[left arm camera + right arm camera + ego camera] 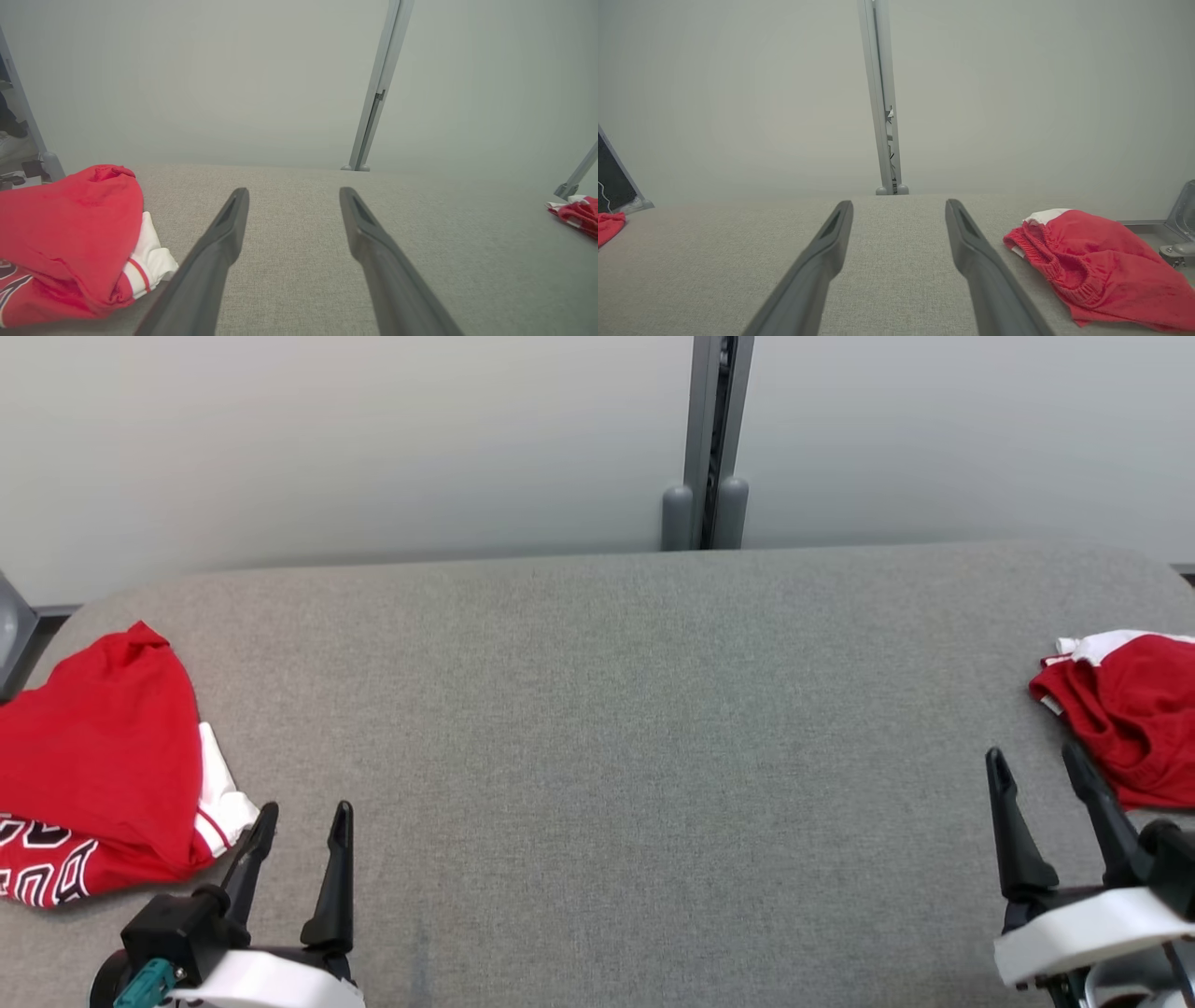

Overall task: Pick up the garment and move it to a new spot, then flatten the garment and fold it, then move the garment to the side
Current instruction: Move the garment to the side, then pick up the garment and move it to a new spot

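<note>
Nearest the lens, at lower left: left claw (307,810), fingers spread wide, gripping nothing. Sits well above the grey fabric worktop (616,728), just beside the white-trimmed edge of a red jersey (103,747), not touching it. Same from its own wrist camera: released, bare worktop between the fingers, red jersey (70,233) off to one side. At lower right: right claw (1034,756), likewise released and empty, near red shorts (1130,719) at the worktop's right edge. From that wrist: right claw (899,204) pointing past the red shorts (1101,266), not at them.

Where the garments lie: jersey at the far left, doubled over on itself, dark-and-white lettering showing low down. Shorts at the far right, bunched, ribbed waistband and a bit of white uppermost. Well apart, with a wide bare middle between.

Progress, as a judgement: looks like the very start for the shorts, which are not lifted, not flattened, not folded. Jersey possibly folded and set aside already, though only loosely. Left to do, most likely: grasp the bunched shorts, carry to the open middle, spread flat, fold, then slide aside.
</note>
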Controlling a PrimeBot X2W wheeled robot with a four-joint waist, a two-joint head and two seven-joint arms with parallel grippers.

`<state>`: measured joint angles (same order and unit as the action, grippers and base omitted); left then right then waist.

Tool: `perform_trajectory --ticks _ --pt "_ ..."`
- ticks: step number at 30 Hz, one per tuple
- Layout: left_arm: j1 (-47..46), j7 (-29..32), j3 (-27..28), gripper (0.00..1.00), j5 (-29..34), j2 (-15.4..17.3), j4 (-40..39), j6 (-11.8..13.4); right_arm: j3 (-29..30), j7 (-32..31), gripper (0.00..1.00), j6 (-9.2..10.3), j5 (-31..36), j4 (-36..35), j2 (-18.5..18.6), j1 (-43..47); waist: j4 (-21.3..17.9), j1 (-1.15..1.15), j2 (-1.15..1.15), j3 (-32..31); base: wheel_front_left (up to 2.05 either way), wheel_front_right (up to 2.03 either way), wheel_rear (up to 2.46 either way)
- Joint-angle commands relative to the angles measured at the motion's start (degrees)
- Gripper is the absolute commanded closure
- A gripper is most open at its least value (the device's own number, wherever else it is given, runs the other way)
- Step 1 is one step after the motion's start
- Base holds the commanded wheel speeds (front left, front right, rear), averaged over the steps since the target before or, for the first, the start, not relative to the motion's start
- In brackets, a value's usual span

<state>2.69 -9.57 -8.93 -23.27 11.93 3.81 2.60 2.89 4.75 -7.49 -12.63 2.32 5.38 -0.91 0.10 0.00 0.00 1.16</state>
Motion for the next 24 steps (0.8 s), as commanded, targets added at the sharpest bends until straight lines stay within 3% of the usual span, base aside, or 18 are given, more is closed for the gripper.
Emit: perform_trajectory --ticks 1,24 --pt "0.71 0.02 0.01 0.0 -0.15 0.42 -0.34 0.4 0.14 -0.15 0.0 -0.01 0.05 -0.55 -0.04 0.93 -0.15 0.0 0.0 -0.88 0.0 0.0 0.0" --pt "2.43 2.03 -0.6 0.0 -0.62 1.46 -2.87 1.81 2.03 -1.65 0.0 -0.01 0.91 -4.54 -1.08 5.08 0.1 0.0 0.0 -1.94 0.0 0.0 0.0"
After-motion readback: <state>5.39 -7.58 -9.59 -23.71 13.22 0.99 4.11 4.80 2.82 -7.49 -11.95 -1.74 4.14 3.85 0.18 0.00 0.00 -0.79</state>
